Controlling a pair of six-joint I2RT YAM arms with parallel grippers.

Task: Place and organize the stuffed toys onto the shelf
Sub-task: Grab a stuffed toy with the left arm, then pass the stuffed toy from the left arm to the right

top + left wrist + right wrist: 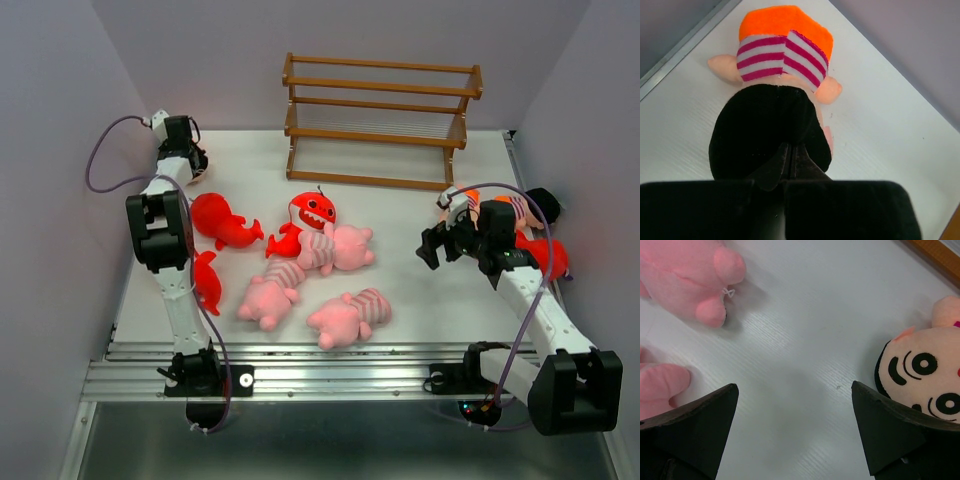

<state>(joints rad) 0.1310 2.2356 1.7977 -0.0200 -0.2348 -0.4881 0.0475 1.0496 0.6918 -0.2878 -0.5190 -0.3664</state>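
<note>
The shelf (380, 120), a brown wooden rack, stands at the back of the table. In the left wrist view a striped doll (782, 57) with an orange bottom lies on the white surface. My left gripper (790, 150) is shut, its fingertips pinched into the doll's black head. In the top view that gripper (185, 165) is at the far left and covers the doll. Red sharks (225, 222) (312, 212) (207, 282) and pink striped animals (340, 247) (272, 295) (348, 315) lie mid-table. My right gripper (795, 390) hangs open over bare table, beside a doll's face (920, 370).
More dolls (530, 225) lie behind my right arm near the table's right edge. A pink toy (685, 270) and a pink paw (660, 385) lie left of my right gripper. The shelf's base rail (940, 255) shows at the top right there. Grey walls close in on both sides.
</note>
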